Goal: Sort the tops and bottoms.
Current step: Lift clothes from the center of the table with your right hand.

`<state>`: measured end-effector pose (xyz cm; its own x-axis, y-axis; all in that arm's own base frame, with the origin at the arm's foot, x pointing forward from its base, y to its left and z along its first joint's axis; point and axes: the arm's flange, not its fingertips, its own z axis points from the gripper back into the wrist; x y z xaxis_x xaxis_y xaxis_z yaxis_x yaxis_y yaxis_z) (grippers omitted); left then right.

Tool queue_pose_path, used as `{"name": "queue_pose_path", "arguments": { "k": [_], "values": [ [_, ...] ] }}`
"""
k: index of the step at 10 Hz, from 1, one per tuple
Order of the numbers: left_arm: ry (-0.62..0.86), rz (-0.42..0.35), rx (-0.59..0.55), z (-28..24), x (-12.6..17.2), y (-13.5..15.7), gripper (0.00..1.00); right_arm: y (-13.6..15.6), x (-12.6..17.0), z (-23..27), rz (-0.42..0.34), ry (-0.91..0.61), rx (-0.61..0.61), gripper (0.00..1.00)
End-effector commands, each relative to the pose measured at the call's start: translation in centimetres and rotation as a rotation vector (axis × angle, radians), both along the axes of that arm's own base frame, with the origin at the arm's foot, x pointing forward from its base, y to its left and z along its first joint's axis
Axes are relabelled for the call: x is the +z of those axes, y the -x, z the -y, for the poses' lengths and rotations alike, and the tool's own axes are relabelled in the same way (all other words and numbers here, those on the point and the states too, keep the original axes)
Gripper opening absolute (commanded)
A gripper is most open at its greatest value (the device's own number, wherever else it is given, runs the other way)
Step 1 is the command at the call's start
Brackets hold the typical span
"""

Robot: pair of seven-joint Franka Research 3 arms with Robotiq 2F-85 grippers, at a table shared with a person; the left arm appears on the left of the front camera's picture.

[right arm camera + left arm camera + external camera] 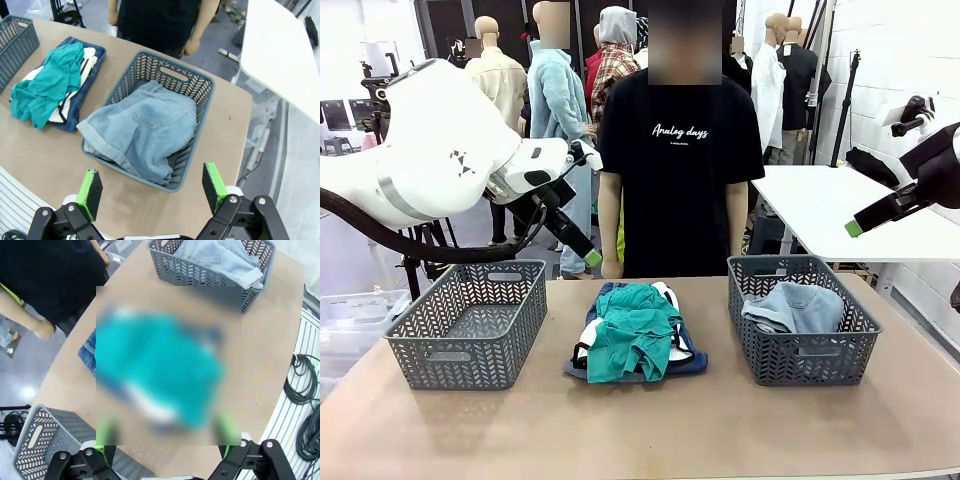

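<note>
Holding the left gripper [166,439] and right gripper [151,185] spread and empty, I am eyeing the teal top [632,335] lying on the shorts [694,362] at the middle of the desk [720,425]. Next, probably, I am lowering the left gripper to pinch it.

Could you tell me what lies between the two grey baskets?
In the front view, a teal top lies there, piled over white shorts and blue denim shorts.

One grey plastic basket [470,345] sits by the brown table's [720,425] left edge, another grey basket [800,360] by its right; a black-shirted person [680,190] stands behind.
</note>
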<state>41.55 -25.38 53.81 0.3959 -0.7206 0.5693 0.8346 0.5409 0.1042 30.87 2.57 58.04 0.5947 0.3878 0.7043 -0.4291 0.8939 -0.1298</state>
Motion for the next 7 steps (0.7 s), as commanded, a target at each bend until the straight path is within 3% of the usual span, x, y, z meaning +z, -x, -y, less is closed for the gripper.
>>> {"name": "queue_pose_path", "arguments": {
  "k": [1, 2, 3, 4, 7],
  "values": [
    [-0.003, 0.008, -0.004, -0.3, 0.2, 0.1, 1.00, -0.2, -0.1, 0.0, 0.006, 0.007, -0.004, 1.00],
    [-0.003, 0.008, -0.004, -0.3, 0.2, 0.1, 1.00, 0.0, 0.0, 0.0, 0.000, 0.000, 0.000, 1.00],
    [-0.003, 0.008, -0.004, -0.3, 0.2, 0.1, 1.00, -0.7, 0.7, -1.4, 0.005, -0.051, 0.131, 1.00],
    [-0.003, 0.008, -0.004, -0.3, 0.2, 0.1, 1.00, -3.0, 1.6, -3.1, 0.026, -0.117, 0.277, 1.00],
    [-0.003, 0.008, -0.004, -0.3, 0.2, 0.1, 1.00, -13.3, 2.1, -8.3, -0.005, -0.202, 0.458, 1.00]
  ]
}}
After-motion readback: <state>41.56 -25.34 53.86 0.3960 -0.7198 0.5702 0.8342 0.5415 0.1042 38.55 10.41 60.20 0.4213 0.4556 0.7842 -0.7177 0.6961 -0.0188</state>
